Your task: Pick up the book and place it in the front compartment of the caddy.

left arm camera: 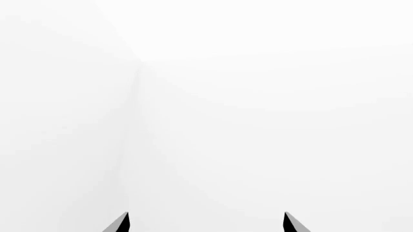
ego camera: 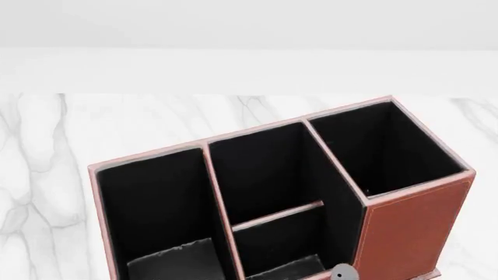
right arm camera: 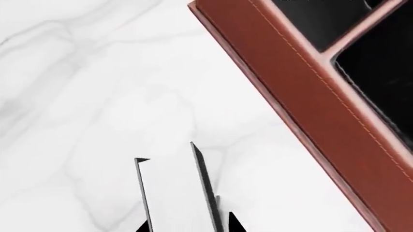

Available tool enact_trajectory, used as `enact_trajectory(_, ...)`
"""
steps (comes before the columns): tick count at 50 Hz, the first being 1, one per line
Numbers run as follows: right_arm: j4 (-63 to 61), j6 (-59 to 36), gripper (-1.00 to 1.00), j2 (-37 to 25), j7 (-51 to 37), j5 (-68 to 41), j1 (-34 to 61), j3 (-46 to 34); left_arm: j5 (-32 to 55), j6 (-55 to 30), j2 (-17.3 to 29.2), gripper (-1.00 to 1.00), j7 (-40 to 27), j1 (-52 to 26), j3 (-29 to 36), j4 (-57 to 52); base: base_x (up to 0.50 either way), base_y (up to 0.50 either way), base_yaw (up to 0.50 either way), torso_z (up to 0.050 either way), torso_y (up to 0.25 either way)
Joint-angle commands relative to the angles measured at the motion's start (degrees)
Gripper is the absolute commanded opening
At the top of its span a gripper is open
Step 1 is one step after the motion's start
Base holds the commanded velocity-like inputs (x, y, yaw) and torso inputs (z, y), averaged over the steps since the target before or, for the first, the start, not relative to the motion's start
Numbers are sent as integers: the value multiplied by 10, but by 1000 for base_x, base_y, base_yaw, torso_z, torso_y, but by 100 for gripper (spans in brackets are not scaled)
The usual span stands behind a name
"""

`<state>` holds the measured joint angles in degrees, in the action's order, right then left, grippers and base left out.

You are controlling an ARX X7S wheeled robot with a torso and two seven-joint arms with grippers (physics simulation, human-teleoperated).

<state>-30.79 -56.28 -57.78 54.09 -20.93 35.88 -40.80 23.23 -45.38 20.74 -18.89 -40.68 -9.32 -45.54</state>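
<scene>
While the marble table (right arm camera: pixel 84 96) lies bare beneath the load, the caddy (ego camera: pixel 412 227) stands close alongside, its stitched outer wall running just beside the carried item in the right wrist view. Its front compartment (ego camera: pixel 260 175) is empty and unobstructed. The book (right arm camera: pixel 171 193) is off the table, page edges showing, pinched across its covers by the right gripper (right arm camera: pixel 187 224); it is outside the caddy and not yet over any slot. The left gripper (left arm camera: pixel 206 223) hangs idle, jaws spread on nothing. Risks: the book's corner striking the wall or rim on approach; a narrow fingertip hold letting it pivot; release over the wrong side of the low divider
</scene>
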Motion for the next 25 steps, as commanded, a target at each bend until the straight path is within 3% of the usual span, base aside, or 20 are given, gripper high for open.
enact_trajectory(1, -14, -15, -100, 0, 11, -6, -8, 1, 3, 0, 2, 100, -3, 0, -2, 0, 0, 0, 0, 0, 0)
enact_trajectory(12, -58, -41, -100, -9, 24, -37, 39, 42, 5, 2, 4, 100, -4, 0, -2, 2, 0, 0, 0, 0, 0)
enact_trajectory(25, -97, -103, -100, -6, 53, -77, 160, 108, 7, 2, 6, 100, -7, -2, 0, 3, 0, 0, 0, 0, 0)
